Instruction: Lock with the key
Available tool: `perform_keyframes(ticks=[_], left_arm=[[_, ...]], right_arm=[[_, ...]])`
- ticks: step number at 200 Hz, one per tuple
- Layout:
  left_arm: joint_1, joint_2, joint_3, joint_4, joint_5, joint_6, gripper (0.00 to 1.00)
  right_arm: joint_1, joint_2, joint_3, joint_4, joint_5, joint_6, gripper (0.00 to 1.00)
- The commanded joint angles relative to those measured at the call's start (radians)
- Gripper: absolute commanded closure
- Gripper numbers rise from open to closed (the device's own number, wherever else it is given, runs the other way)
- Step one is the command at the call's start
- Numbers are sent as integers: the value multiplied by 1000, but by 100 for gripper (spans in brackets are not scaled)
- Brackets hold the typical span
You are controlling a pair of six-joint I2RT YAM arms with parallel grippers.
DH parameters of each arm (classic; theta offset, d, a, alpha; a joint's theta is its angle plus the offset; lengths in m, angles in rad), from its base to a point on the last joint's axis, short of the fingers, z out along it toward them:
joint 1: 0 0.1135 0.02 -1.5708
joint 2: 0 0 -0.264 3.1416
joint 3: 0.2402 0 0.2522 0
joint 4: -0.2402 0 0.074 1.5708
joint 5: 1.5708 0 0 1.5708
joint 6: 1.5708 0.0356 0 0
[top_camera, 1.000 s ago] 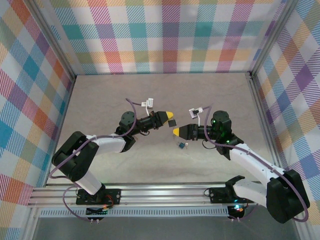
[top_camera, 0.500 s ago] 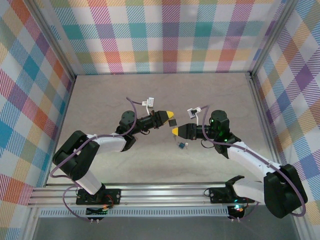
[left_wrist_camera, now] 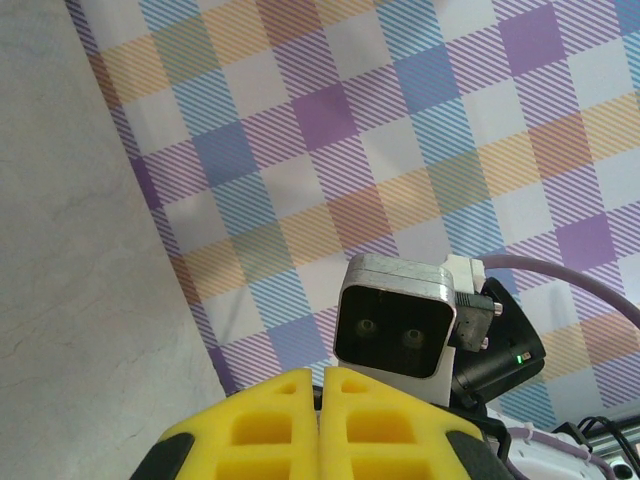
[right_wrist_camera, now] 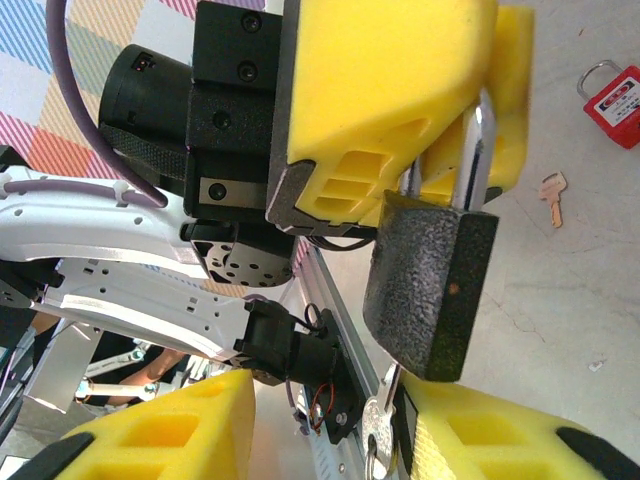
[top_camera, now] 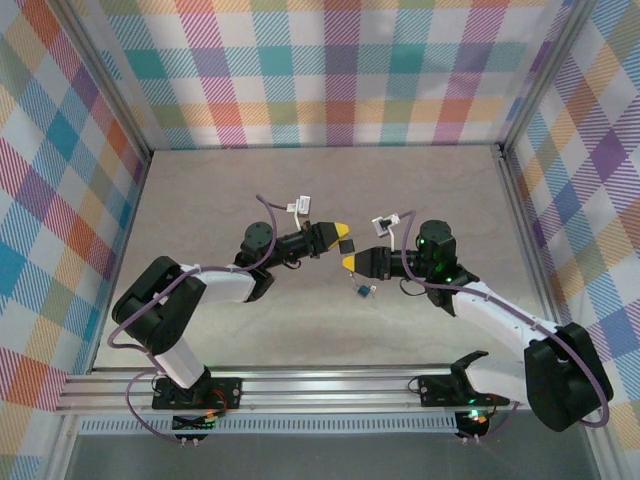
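Hanging near the middle of the right wrist view, the black padlock point(right_wrist_camera: 430, 290) is held up off the tabletop point(right_wrist_camera: 570, 300) by its shiny loop. The loop is clamped between the pressed-together fingers of the left end effector point(left_wrist_camera: 320, 385). The key point(right_wrist_camera: 380, 420) is seen at the bottom middle of that view, just under the padlock. It looks to be poked into the padlock's underside, but this cannot be told for sure. The right end effector point(top_camera: 349, 262) is set around the key with its fingers apart, and a gap is seen on the key's left side.

The key is judged to be tiny, thin, light, stiff and slippery. It should be pinched flat on its wide end, so it can be turned without sliding. The padlock may swing when pushed.

Open room is found all round in the top view, as the walls are well apart from both end effectors. A red padlock point(right_wrist_camera: 612, 95) and a small tan key point(right_wrist_camera: 550, 195) lie at the upper right of the right wrist view. A small blue thing is seen just below the right end effector. The red padlock and the tan key should be left alone.
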Motion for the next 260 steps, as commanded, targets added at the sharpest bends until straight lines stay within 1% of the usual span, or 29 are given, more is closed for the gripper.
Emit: perform_keyframes(ticks=[1,34,59,78,96,111,138,174,206,221,236,253,260], left_arm=[[9,1,34,91,10,-7,100],[9,4,34,95,11,-7,100],[10,6,35,101,12,-8,100],[10,3,37,103,20,-7,100],[12,-1,37,104,25,1,100],[17,-2,34,108,24,3,100],[33,-7,33,116,4,3,100],[43,-1,69,119,-29,-9,100],[47,32,148,119,-33,-33,100],[52,51,194,118,-22,-41,100],[60,68,227,111,-7,-42,100],[84,89,218,102,-5,-37,100],[95,99,208,91,0,-27,100]], right_arm=[[12,13,-3,64,-37,11,63],[14,13,-4,65,-36,20,67],[14,22,-4,66,-37,27,73],[14,27,-6,68,-37,32,82],[14,30,-8,63,-29,30,100],[13,29,-9,39,-2,22,100],[12,27,-41,65,24,32,100],[19,45,-116,242,12,89,100],[53,52,-163,300,23,80,100],[78,47,-164,258,42,54,100],[81,26,-181,238,54,35,100],[78,-38,-199,239,71,38,100],[75,-79,-194,210,79,29,100]])
